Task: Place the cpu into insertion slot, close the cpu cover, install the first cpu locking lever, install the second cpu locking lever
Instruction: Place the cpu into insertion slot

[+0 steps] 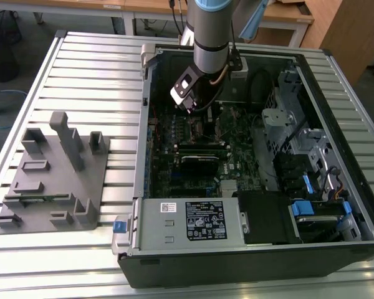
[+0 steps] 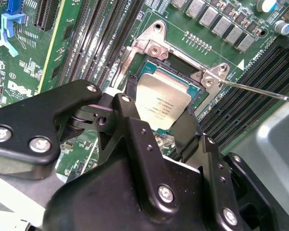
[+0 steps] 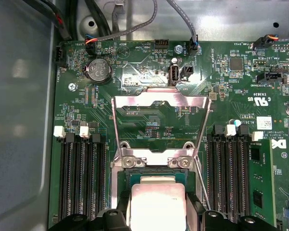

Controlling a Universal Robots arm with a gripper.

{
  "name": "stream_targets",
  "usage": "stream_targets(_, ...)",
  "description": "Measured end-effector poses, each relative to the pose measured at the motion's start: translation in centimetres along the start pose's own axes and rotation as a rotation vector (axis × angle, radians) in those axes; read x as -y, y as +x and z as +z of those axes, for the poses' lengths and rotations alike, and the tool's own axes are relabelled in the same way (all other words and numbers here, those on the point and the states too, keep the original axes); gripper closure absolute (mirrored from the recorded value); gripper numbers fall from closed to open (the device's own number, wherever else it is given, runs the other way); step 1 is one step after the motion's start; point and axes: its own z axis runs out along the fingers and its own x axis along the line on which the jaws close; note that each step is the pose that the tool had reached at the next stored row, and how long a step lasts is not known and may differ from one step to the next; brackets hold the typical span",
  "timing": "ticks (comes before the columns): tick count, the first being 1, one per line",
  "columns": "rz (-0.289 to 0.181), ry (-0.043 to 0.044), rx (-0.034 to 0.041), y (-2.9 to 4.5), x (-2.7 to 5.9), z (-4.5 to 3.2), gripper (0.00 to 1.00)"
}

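Memory slots [image 3: 82, 178] run close along one side of gripper [image 3: 158, 215], leaving a narrow strip of board between. Fingers [image 2: 130, 118] clamped on two opposite edges of cpu [image 2: 159, 101]. Cpu over insertion slot [image 2: 176, 67], dark rim showing just beyond fingertips; seated or not, cannot tell. Cpu cover [image 3: 159, 102] swung open beyond slot, clear of cpu. Thin locking lever [image 2: 260, 90] stands free beside the other finger. Second slot bank [image 3: 229, 178] close on that side.

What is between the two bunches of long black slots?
The cpu at the insertion slot, seen in the first wrist view.
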Motion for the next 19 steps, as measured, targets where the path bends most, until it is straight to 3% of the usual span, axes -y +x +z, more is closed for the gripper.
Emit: stream_targets(19,0.003,0.0002,0.0003,0.21,0.0,-0.14,0.46)
